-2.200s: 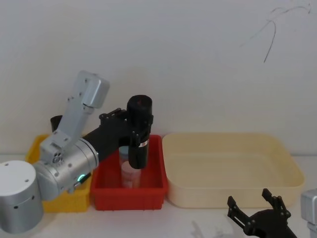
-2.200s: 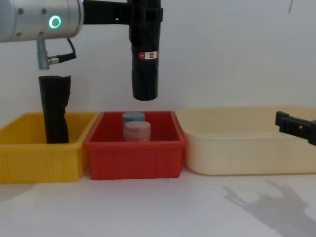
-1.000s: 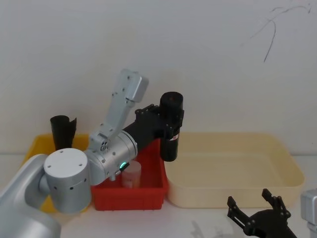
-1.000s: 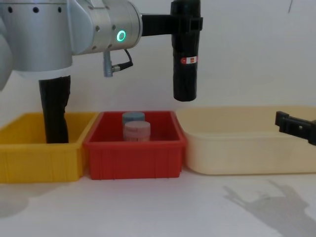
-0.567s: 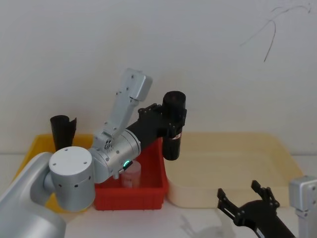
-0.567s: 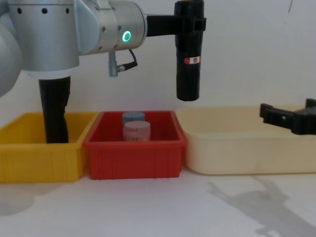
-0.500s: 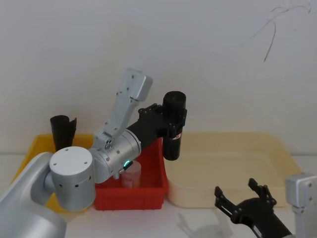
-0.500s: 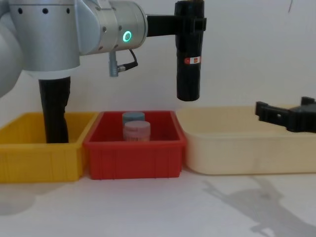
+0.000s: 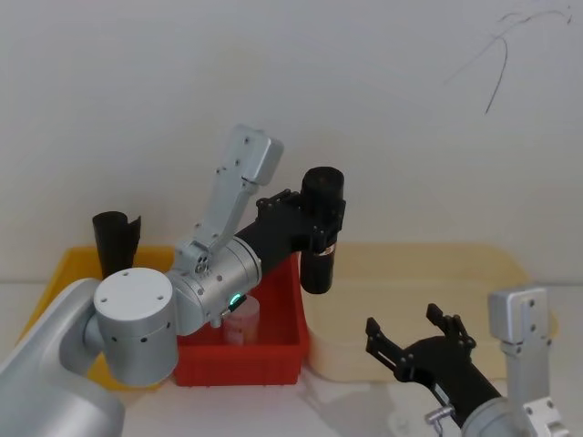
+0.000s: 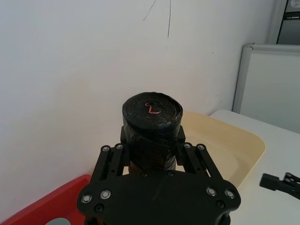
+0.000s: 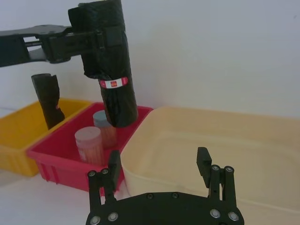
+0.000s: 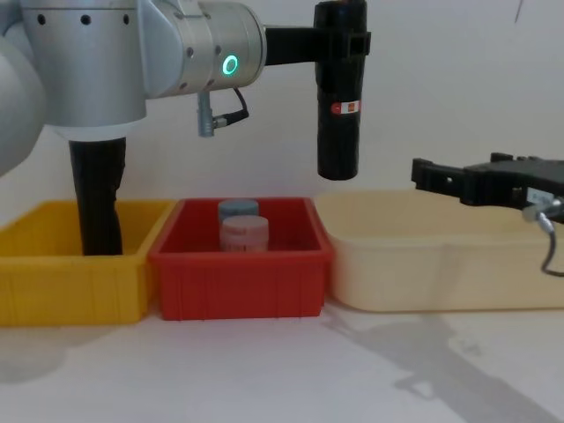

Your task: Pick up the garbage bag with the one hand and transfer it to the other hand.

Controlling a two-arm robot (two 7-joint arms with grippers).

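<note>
So, handoff setup: bag held high, second gripper open and waiting

Right now the left gripper [image 12: 342, 42] is pinching the garbage bag [image 12: 337, 97] near its top end and holding it upright in the air. The bag hangs over the spot where the right edge of the red bin [image 12: 238, 282] meets the left edge of the cream tray [image 12: 441, 273]. My read is that the high grip is on purpose. It leaves the lower body, from the label band [image 12: 340, 107] down, bare for a second grab.

The right gripper [image 9: 407, 326] hovers above the cream tray with its fingers spread wide and aimed at the bag. It's apart from the bag, nothing touching. In the chest view it sits about level with the bag's bottom end, so I'd guess it needs to come up a bit and move in before closing.

Keeping the roll vertical makes sense too, since a sideways jaw can wrap it cleanly.

The matt black roll [image 12: 97, 198] stands in the yellow bin [image 12: 70, 282] and two jars [image 12: 244, 231] sit in the red one, below the action.
</note>
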